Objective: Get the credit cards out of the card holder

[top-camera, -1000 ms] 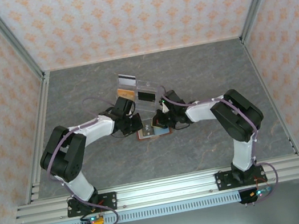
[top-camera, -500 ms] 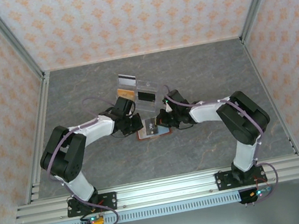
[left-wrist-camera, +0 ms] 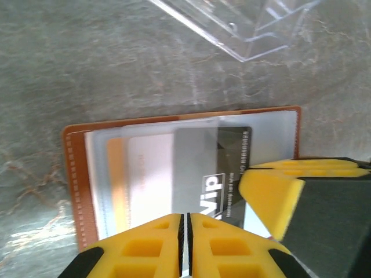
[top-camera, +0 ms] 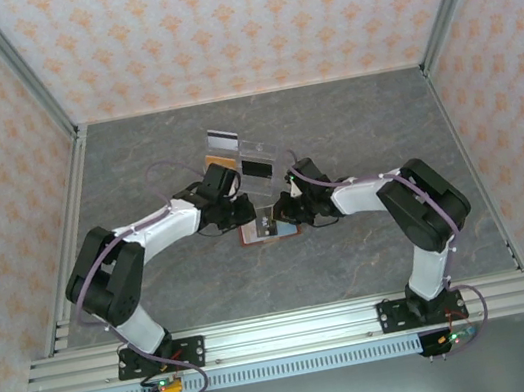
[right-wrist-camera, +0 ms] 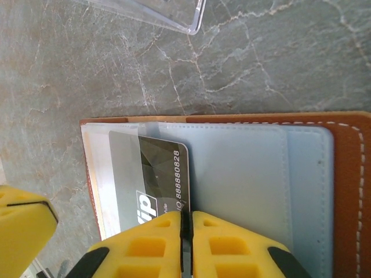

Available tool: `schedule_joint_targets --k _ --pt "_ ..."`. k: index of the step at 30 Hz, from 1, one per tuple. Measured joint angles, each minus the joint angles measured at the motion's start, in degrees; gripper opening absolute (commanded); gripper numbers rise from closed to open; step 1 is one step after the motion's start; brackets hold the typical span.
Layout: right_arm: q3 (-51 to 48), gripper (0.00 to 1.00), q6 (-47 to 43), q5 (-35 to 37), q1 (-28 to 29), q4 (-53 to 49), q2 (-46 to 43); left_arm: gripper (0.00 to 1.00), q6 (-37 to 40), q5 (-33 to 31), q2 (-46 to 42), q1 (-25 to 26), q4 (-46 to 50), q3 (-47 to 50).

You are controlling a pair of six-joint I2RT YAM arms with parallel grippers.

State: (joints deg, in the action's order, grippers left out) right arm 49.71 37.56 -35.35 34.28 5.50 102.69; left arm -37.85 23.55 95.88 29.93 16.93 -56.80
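The card holder point(left-wrist-camera: 72, 174), brown leather with pale blue-grey sleeves, lies open and flat on the table point(right-wrist-camera: 348, 191) point(top-camera: 274, 236). A dark "VIP" credit card point(left-wrist-camera: 229, 153) point(right-wrist-camera: 159, 165) sticks about halfway out of a clear sleeve. An orange card point(left-wrist-camera: 115, 174) and a pale card point(left-wrist-camera: 148, 174) sit inside the sleeves. My left gripper point(left-wrist-camera: 185, 215) point(top-camera: 248, 212) is slightly open, its tips over the dark card's near edge. My right gripper point(right-wrist-camera: 185, 213) point(top-camera: 286, 214) is slightly open, its tips at the dark card's free edge. I cannot tell whether either pinches anything.
A clear acrylic tray point(top-camera: 254, 162) point(left-wrist-camera: 243, 29) point(right-wrist-camera: 168, 14) stands just beyond the card holder, with cards standing in it. The two grippers are close together: each wrist view shows the other's yellow finger point(left-wrist-camera: 269, 194) point(right-wrist-camera: 23, 220). Patterned walls enclose the grey marble table point(top-camera: 380, 114).
The left wrist has shifted slightly toward the tray. The right gripper has edged to the right, and the dark card still shows between the two grippers.
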Motion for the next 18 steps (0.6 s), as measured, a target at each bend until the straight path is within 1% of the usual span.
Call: schedule_joint_targets --k 4,8,12,14,18 --pt "0.0 0.14 0.1 0.0 0.0 0.0 0.0 0.06 -0.1 0.0 2.1 0.1 0.0 -0.1" --pt "0.0 0.15 0.1 -0.2 0.0 0.0 0.0 0.04 -0.5 -0.5 4.3 0.1 0.0 -0.1" --pt "0.0 0.17 0.1 -0.6 0.0 0.2 0.1 0.02 -1.2 -0.5 4.5 0.1 -0.7 -0.1" --pt "0.0 0.18 0.1 -1.3 -0.1 0.6 0.3 0.0 -1.4 -0.6 4.5 0.1 -0.8 0.0" --pt "0.0 0.18 1.4 -3.7 -0.4 3.5 1.4 0.0 -2.0 -1.2 4.5 0.1 -1.3 0.3"
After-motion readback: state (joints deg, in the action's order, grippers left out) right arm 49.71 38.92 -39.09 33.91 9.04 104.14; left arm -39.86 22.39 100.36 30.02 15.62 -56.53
